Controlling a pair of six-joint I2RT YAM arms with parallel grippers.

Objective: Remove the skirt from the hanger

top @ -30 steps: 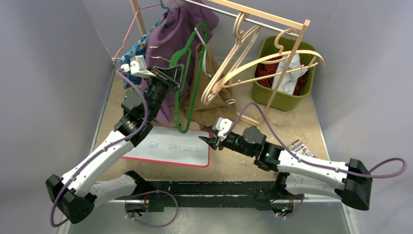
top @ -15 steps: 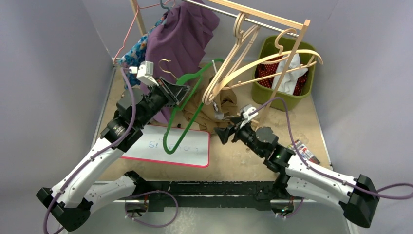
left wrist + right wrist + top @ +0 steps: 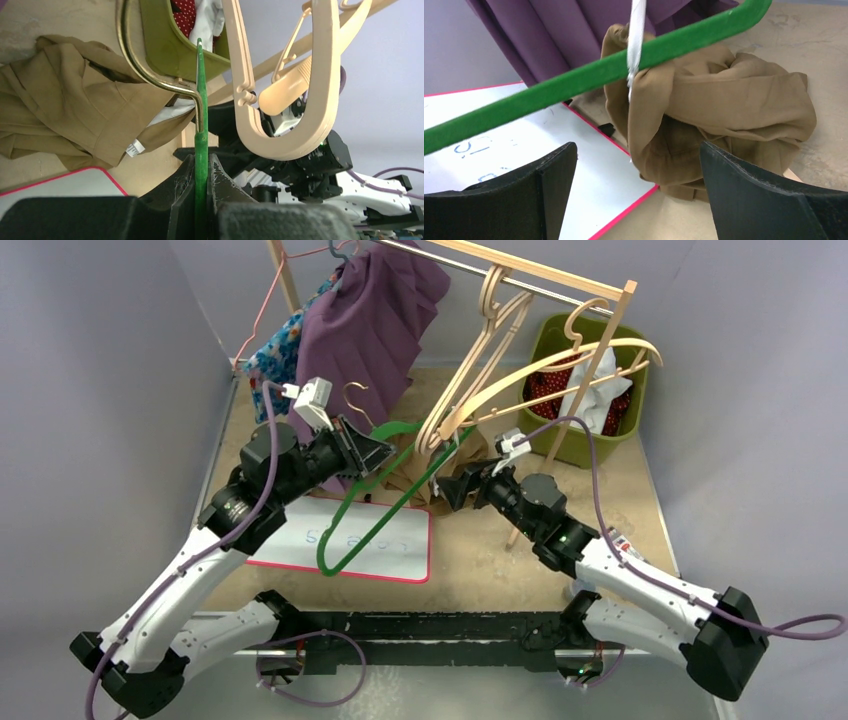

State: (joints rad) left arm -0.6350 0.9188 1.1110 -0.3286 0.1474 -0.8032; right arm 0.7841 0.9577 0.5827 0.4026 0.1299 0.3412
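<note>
Right wrist shows the right tool [image 3: 638, 148] gaping before the tan skirt [image 3: 734, 100] (left tool [image 3: 201, 166] clamps the green hanger [image 3: 201, 75]).

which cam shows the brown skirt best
Right wrist: the brown skirt sits centre frame, its white loop over the green hanger. Left wrist shows it crumpled at the left edge; top external shows only a patch behind the wooden hangers.
</note>
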